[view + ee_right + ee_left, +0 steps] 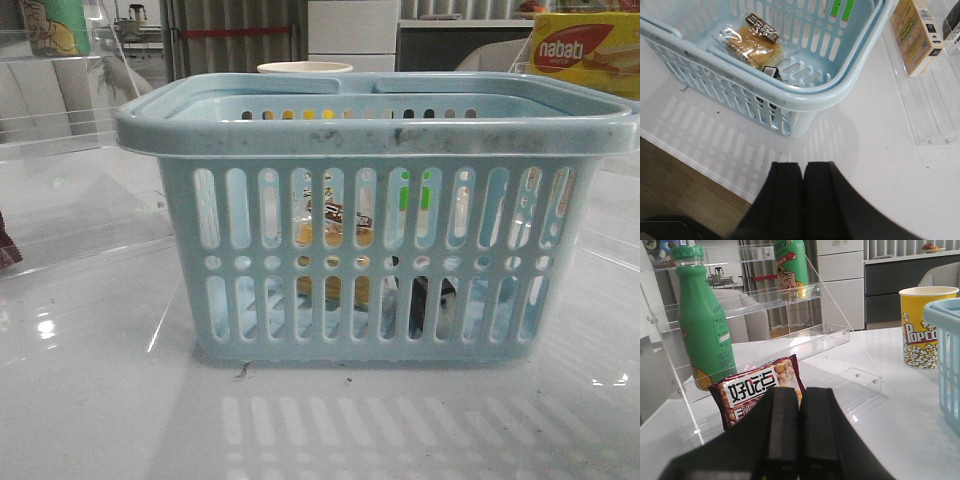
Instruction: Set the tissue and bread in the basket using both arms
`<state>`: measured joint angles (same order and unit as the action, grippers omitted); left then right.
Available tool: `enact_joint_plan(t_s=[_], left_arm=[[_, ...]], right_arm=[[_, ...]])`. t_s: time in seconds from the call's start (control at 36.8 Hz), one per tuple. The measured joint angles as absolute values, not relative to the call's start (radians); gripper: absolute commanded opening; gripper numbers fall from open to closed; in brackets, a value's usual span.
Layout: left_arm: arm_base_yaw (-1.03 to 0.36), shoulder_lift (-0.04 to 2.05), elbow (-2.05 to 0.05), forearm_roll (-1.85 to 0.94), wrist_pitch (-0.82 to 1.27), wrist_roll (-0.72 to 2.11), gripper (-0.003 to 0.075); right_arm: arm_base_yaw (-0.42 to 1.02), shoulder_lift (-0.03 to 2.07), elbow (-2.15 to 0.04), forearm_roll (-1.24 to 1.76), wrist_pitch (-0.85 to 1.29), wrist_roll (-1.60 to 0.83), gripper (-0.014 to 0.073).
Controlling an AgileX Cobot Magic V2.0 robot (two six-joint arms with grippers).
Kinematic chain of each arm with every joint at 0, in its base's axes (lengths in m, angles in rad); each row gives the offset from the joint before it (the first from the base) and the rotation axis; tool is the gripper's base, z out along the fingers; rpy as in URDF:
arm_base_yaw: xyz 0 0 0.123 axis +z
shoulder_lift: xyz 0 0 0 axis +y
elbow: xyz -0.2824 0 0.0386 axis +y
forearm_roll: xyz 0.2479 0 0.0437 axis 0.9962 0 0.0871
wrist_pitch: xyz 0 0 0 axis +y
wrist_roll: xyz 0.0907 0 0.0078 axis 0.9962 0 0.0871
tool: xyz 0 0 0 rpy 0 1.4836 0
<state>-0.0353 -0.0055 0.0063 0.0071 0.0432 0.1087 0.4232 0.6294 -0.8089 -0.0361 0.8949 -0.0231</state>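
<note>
Nearest sits the basket (370, 210), with bread (751, 44) and tissue (420, 300) both lying inside already. Both claws, left (799, 415) and right (803, 177), are pressed together, empty, well clear. What remains, I'd say, is keeping them back from the rim. Popcorn cup (920, 325) stands beyond.
</note>
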Motion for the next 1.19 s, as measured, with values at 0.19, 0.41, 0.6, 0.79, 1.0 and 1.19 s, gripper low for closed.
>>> enact_joint_plan(t_s=[0.19, 0.41, 0.6, 0.79, 1.0, 1.19], left_arm=[[-0.035, -0.005, 0.006, 0.007, 0.043, 0.109, 0.0092], [-0.035, -0.005, 0.006, 0.007, 0.043, 0.109, 0.0092], [-0.035, -0.005, 0.006, 0.007, 0.043, 0.109, 0.0092], [-0.035, -0.005, 0.006, 0.007, 0.043, 0.109, 0.0092], [-0.035, -0.005, 0.006, 0.007, 0.041, 0.109, 0.0092], [-0.035, -0.005, 0.006, 0.007, 0.041, 0.109, 0.0092]], right_arm=[[0.423, 0.629, -0.809, -0.036, 0.895, -0.023, 0.0054], [0.423, 0.629, -0.809, -0.036, 0.895, -0.023, 0.0054], [0.404, 0.595, -0.788, -0.034, 0.890, -0.023, 0.0054], [0.258, 0.452, -0.647, -0.038, 0.714, -0.024, 0.0054], [0.091, 0.247, -0.377, -0.040, 0.399, -0.024, 0.0054], [0.023, 0.092, -0.153, -0.040, 0.208, -0.024, 0.0054]])
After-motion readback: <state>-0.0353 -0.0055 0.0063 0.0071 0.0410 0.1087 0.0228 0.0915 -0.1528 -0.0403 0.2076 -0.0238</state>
